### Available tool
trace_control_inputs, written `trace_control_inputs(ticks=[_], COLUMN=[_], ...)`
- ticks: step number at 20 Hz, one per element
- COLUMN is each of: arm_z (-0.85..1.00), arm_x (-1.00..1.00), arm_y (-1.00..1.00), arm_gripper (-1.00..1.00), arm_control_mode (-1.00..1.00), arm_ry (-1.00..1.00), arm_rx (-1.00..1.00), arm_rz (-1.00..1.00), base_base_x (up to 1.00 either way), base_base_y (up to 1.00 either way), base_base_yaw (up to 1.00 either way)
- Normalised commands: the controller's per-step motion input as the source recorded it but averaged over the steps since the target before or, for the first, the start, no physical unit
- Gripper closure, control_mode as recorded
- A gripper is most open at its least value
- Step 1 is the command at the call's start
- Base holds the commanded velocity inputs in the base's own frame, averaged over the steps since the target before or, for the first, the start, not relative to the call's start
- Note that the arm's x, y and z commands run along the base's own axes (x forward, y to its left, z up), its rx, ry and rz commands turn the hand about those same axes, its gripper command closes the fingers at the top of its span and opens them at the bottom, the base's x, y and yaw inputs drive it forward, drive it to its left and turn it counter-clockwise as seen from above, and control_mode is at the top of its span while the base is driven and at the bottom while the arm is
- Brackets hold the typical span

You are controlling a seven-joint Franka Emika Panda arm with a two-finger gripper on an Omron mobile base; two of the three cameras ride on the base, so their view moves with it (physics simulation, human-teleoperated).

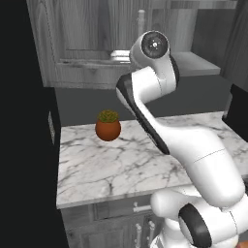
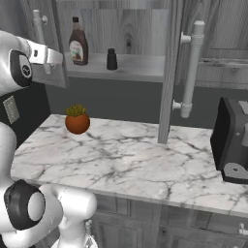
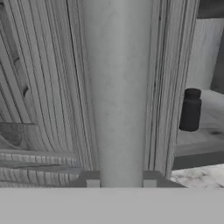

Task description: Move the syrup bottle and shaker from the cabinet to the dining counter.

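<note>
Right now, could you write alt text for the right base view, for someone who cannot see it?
An open grey cabinet holds a brown syrup bottle and a small dark shaker standing apart on its shelf. Below lies a marble worktop with an orange plant pot and a dark appliance. The white robot arm rises at the left.

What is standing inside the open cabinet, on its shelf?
On the cabinet shelf stand the syrup bottle and, to its right, the small dark shaker, apart from each other. The open doors cover both ends of the shelf, so anything there cannot be seen.
</note>
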Motion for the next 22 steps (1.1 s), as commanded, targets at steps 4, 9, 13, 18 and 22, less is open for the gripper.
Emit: trace_control_inputs(ticks=[4,9,13,18,22], arm_z=[0.0,0.0,0.0,0.0,0.0], arm_x=[-1.0,-1.0,-0.88,-0.47,-0.91], arm_y=[0.37,0.14,0.04,-0.01,-0.23], arm_gripper=[1.0,1.0,-1.0,-1.0,-1.0], arm_control_mode=[-1.0,-1.0,-1.0,-1.0,-1.0], arm_ry=[0.0,0.0,0.02,0.02,-0.09], arm_rx=[-0.03,-0.01,0.0,0.0,0.0], arm_rz=[-0.15,-0.15,-0.19,-0.14,-0.02], base_base_x=[0.0,0.0,0.0,0.0,0.0], base_base_y=[0.0,0.0,0.0,0.0,0.0], base_base_yaw=[0.0,0.0,0.0,0.0,0.0])
